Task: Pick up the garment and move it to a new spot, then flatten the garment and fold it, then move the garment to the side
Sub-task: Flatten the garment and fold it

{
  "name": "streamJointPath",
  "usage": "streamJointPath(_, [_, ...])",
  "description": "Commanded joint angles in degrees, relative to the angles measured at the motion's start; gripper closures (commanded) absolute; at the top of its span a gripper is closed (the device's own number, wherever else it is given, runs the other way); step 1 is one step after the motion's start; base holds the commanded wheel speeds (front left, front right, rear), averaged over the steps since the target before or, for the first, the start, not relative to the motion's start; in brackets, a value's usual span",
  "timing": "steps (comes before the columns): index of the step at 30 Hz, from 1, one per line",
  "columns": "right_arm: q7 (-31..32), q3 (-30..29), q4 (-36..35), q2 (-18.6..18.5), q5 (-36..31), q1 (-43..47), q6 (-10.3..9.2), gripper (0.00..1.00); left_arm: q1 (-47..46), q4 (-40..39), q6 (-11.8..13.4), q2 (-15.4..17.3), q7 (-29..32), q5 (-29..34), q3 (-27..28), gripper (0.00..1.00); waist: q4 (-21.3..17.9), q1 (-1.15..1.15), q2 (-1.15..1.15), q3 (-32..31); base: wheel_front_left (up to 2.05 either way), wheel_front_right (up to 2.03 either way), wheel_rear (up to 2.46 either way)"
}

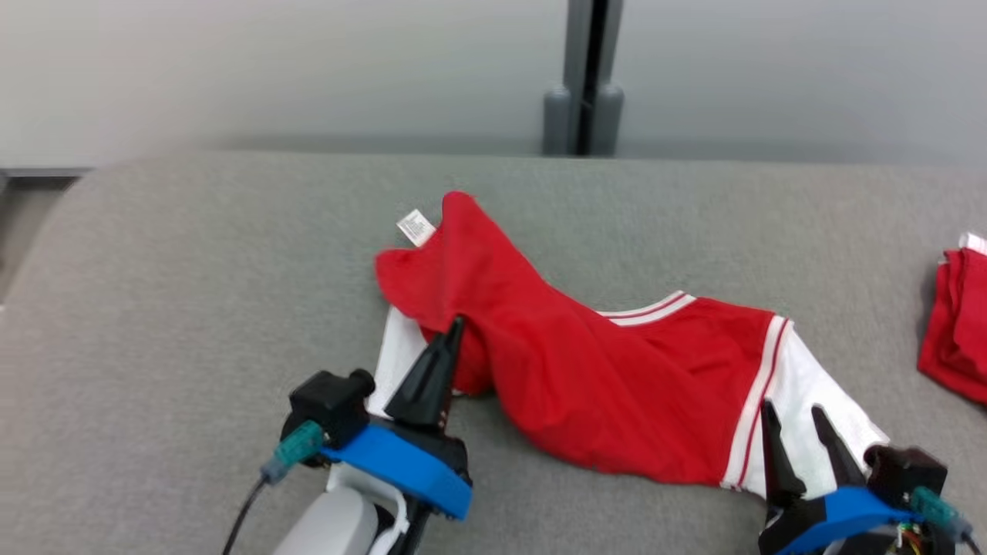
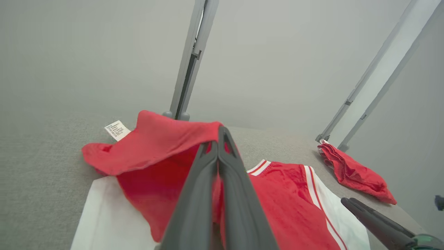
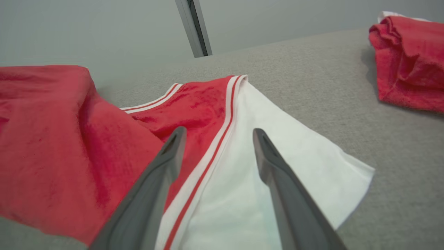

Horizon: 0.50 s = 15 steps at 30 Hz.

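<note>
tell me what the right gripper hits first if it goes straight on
Likely the white sleeve of the garment, just ahead of the open right gripper; tip height unclear.

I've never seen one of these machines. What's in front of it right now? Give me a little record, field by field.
surface: grey table
main item: red and white shirt, crumpled, its white label showing
left gripper: shut, seemingly pinching a red fold of the shirt
right gripper: open, fingers over the shirt's white part
other item: red cloth at the table's right side, apart from the shirt
</note>
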Motion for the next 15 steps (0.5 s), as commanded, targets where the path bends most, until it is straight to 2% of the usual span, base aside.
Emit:
streamJointPath(1, [-0.01,0.2,0.36,-0.16,0.69,1.06,0.0,0.0,0.96,-0.99,-0.11,0.22,-0.14,0.42,-0.55,1.0,0.44,0.01,0.0,-1.05,0.0,0.0,0.0])
streamJointPath(7, [-0.01,0.86,1.75,-0.17,2.29,3.73,0.0,0.0,5.2,-5.47,-0.11,1.76,-0.14,3.12,-2.16,1.0,3.67,0.01,0.0,-5.68,0.0,0.0,0.0])
streamJointPath(11, [-0.01,0.96,2.01,-0.16,2.77,4.56,0.0,0.0,8.0,-7.32,-0.11,2.66,-0.14,5.23,0.19,1.0,4.64,0.01,0.0,-6.34,0.0,0.0,0.0])
streamJointPath(15, [-0.01,0.99,1.96,-0.17,2.79,4.88,0.0,0.0,9.44,-5.9,-0.11,3.6,-0.14,7.33,2.82,1.0,4.73,0.01,0.0,-5.76,0.0,0.0,0.0])
